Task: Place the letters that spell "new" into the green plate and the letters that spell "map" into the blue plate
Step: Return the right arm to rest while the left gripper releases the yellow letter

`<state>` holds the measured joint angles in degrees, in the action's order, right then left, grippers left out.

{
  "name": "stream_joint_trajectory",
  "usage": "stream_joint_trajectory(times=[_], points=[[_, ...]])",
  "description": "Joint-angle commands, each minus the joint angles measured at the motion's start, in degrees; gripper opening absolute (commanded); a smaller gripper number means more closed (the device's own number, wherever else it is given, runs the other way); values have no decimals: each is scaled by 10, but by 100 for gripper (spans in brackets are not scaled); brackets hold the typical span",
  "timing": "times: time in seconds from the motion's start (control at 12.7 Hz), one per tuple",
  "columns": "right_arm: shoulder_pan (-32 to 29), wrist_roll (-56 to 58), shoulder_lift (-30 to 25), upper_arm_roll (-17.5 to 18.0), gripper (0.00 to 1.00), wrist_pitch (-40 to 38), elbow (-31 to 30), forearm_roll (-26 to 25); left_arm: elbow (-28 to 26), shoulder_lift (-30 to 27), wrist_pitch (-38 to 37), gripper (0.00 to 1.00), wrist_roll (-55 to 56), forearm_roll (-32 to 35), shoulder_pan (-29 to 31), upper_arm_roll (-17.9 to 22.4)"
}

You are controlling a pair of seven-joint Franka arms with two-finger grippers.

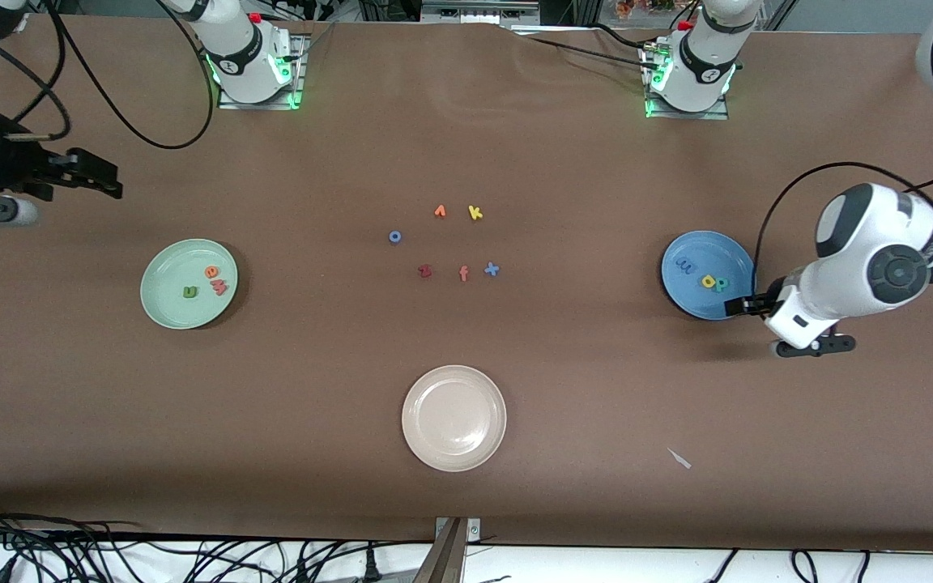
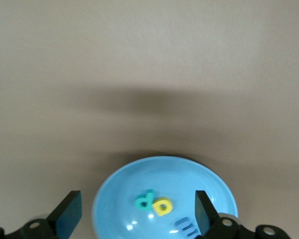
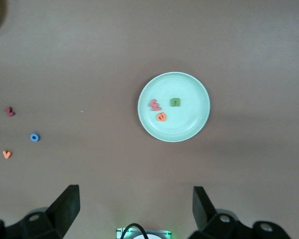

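Sorting foam letters onto two plates, judged all but finished. Lying on the green plate [image 1: 189, 283]: olive n [image 1: 189, 291], orange e [image 1: 212, 272] and pinkish w [image 1: 221, 286], bunched close together. Resting on the blue plate [image 1: 707, 274]: light blue m [image 1: 685, 264], yellow a [image 1: 709, 281] and teal p [image 1: 722, 283], the last two touching. Hanging at the rim of the blue plate: left gripper [image 2: 138, 211], fingers [image 2: 69, 214] spread wide with nothing between them, the teal and yellow letters lying just ahead of the fingertips. Waiting near its own end of the table: right gripper [image 3: 134, 206], likewise spread and empty, with the green plate well ahead of it. Staying mid-table, not wanted: six spare letters, among them the yellow k [image 1: 475, 213] and blue x [image 1: 492, 270]. Advised for the step in hand: lifting straight up off the rim before swinging away, keeping the fingers spread, avoiding nudging the plate.
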<state>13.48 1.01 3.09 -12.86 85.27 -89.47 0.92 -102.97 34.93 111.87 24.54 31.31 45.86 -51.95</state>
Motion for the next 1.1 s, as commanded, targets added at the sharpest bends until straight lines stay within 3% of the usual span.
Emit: stream_joint_trajectory(times=[0.0, 0.24, 0.71, 1.02], points=[[1, -7, 1, -7, 100, 2, 5, -8, 87, -12, -96, 100, -62, -5, -7, -13], [1, -7, 3, -6, 100, 9, 5, -10, 160, -11, -160, 100, -90, -6, -9, -25], [2, -7, 4, -2, 100, 31, 5, -12, 257, -10, -237, 100, -94, -7, -11, -62], [2, -6, 6, -2, 100, 32, 5, -13, 271, -7, -243, 100, -101, -7, -19, -58]])
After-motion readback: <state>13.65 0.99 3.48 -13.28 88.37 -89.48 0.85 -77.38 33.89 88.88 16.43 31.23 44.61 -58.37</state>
